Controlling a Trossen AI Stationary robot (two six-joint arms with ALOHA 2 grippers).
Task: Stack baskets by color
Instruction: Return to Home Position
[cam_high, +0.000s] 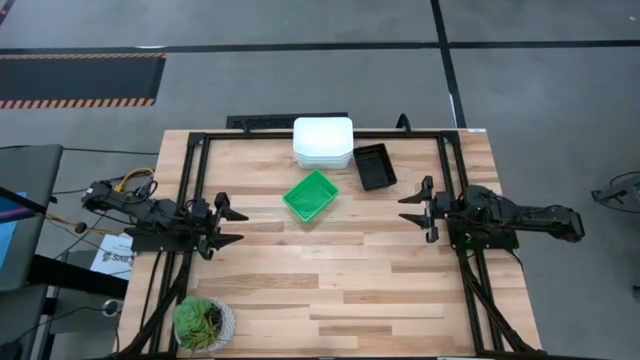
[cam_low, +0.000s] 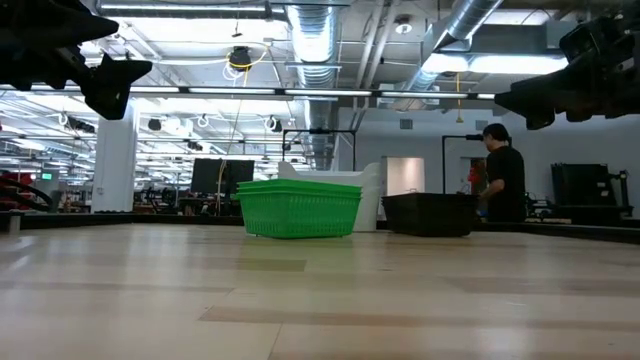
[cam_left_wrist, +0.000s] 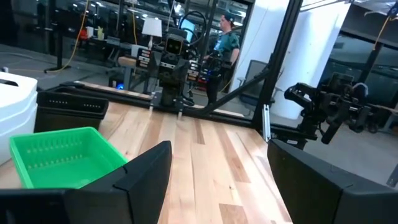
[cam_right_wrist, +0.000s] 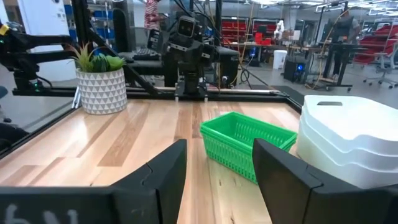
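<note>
A stack of white baskets (cam_high: 323, 142) rests on the table near its far edge, with a black basket (cam_high: 374, 166) to its right and a bright green basket (cam_high: 310, 195) just in front. All stand on their bottoms. My left gripper (cam_high: 225, 225) hovers open at the table's left side, pointing level toward the middle. My right gripper (cam_high: 420, 208) hovers open at the right side, facing it. Nothing sits between either pair of fingers. In the wrist views the green basket (cam_right_wrist: 245, 144) and the white stack (cam_right_wrist: 351, 140) lie ahead of the open fingers.
A round potted green plant (cam_high: 203, 322) stands at the near left corner. A black frame rail (cam_high: 320, 134) runs around the table. Bare wood (cam_high: 340, 280) spans the middle and near side. A person (cam_low: 503, 180) stands in the room beyond the table.
</note>
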